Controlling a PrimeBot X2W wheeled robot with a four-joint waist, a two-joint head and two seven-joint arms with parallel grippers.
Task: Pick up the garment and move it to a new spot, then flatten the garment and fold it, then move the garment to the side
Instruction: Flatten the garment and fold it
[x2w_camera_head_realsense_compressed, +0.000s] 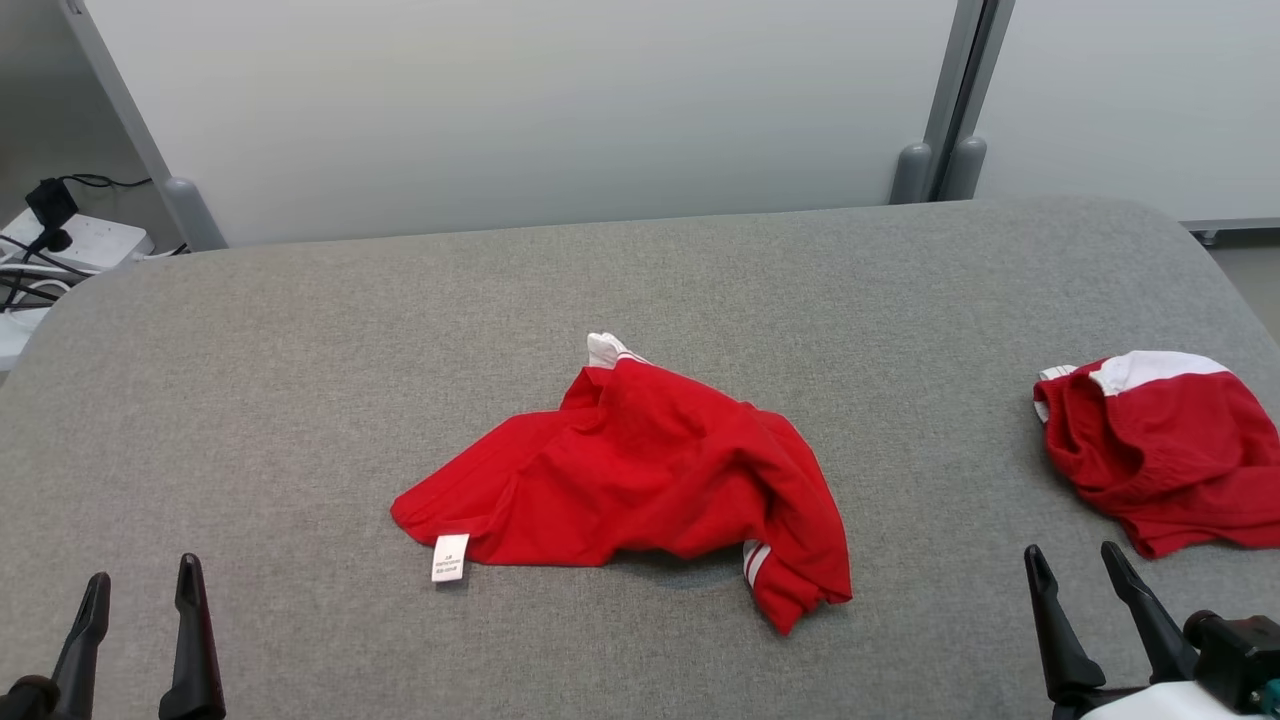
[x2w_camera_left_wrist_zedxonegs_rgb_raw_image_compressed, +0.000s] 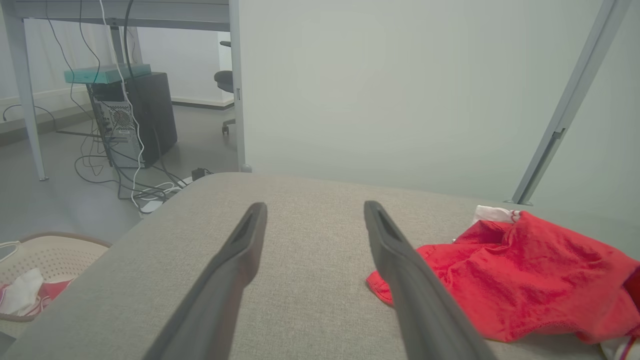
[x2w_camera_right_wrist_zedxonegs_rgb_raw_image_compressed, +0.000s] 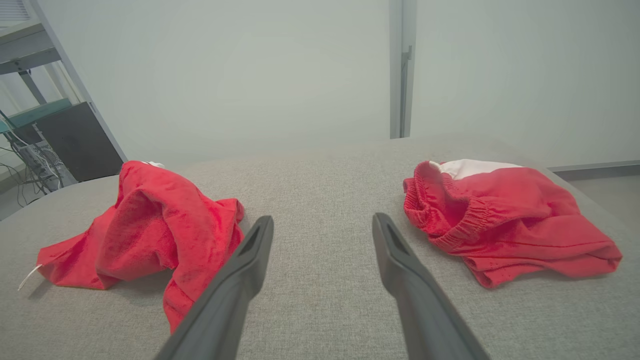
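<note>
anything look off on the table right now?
Nothing damaged or spilled. The red garment in the middle lies crumpled, its white label exposed at the near-left hem, so it may be inside out. A second red-and-white garment sits bunched near the right edge of the table. Left gripper and right gripper are open, clear of both.

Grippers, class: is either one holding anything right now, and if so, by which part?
Nothing is held. The left gripper and right gripper both stand open, apart from the crumpled red garment at the centre.
</note>
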